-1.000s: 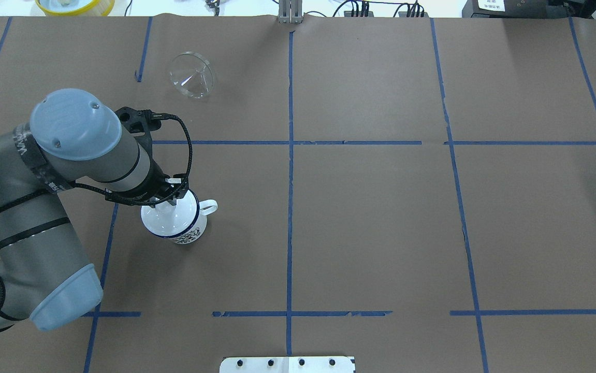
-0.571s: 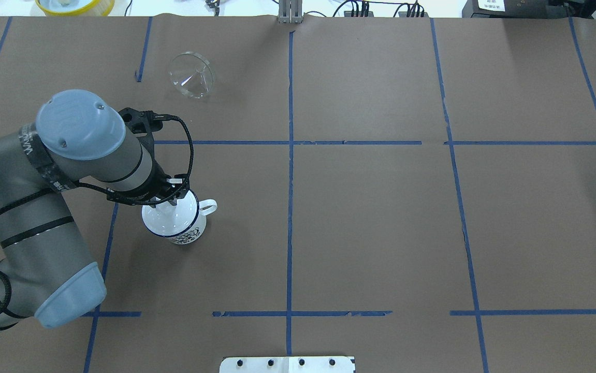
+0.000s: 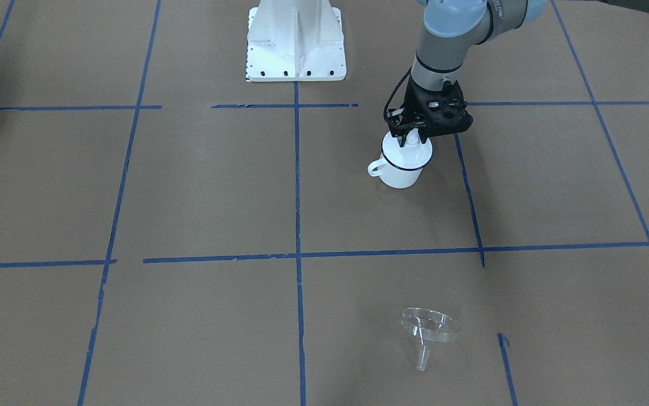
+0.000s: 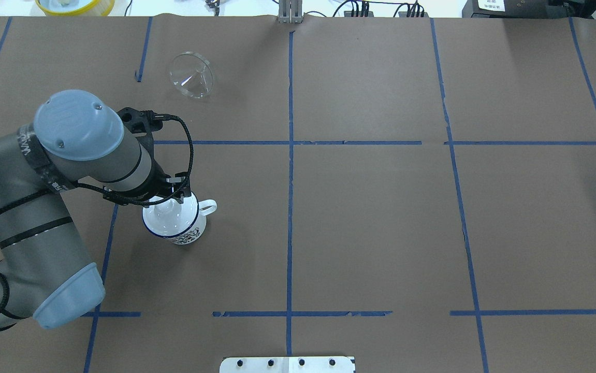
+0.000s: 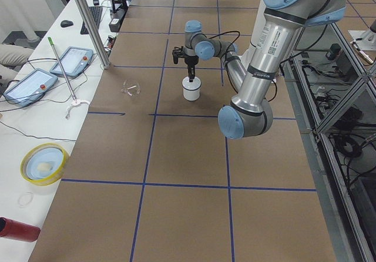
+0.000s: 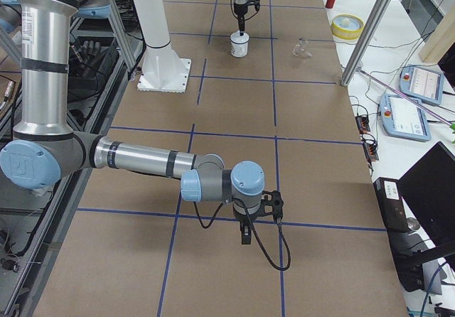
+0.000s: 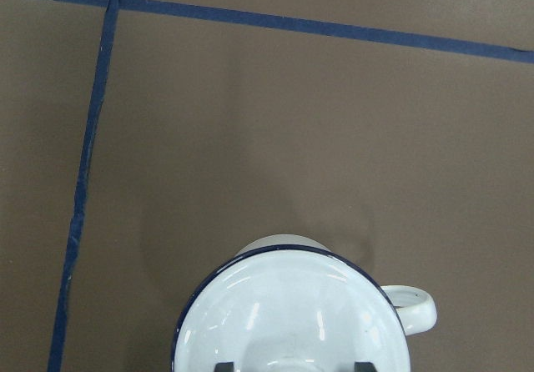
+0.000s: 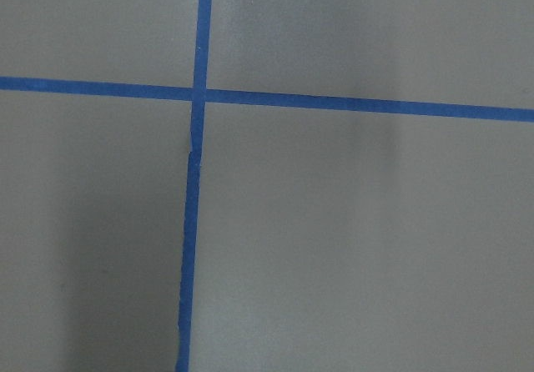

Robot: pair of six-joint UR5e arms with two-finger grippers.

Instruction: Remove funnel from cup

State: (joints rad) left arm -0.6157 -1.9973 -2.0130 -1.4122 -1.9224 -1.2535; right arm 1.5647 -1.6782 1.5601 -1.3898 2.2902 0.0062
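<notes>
The clear funnel (image 4: 191, 75) lies on its side on the brown paper, far from the cup; it also shows in the front view (image 3: 430, 327). The white cup (image 4: 185, 232) with a dark blue rim stands upright, handle to the right. A white domed lid with a knob (image 3: 410, 153) sits in its mouth. My left gripper (image 4: 173, 199) hangs straight over the cup, its fingers astride the knob and apart, as the left wrist view (image 7: 292, 365) shows. My right gripper (image 6: 245, 240) shows only in the exterior right view and at the top edge of the left view, low over the table; I cannot tell its state.
The white robot base plate (image 3: 296, 39) stands at the table's near edge. Blue tape lines (image 4: 290, 155) divide the brown paper into squares. A yellow dish (image 4: 75, 5) and cables lie beyond the far edge.
My left arm's elbow has shifted slightly. The gripper stays over the cup's lid. The cup and the funnel have not visibly moved.
</notes>
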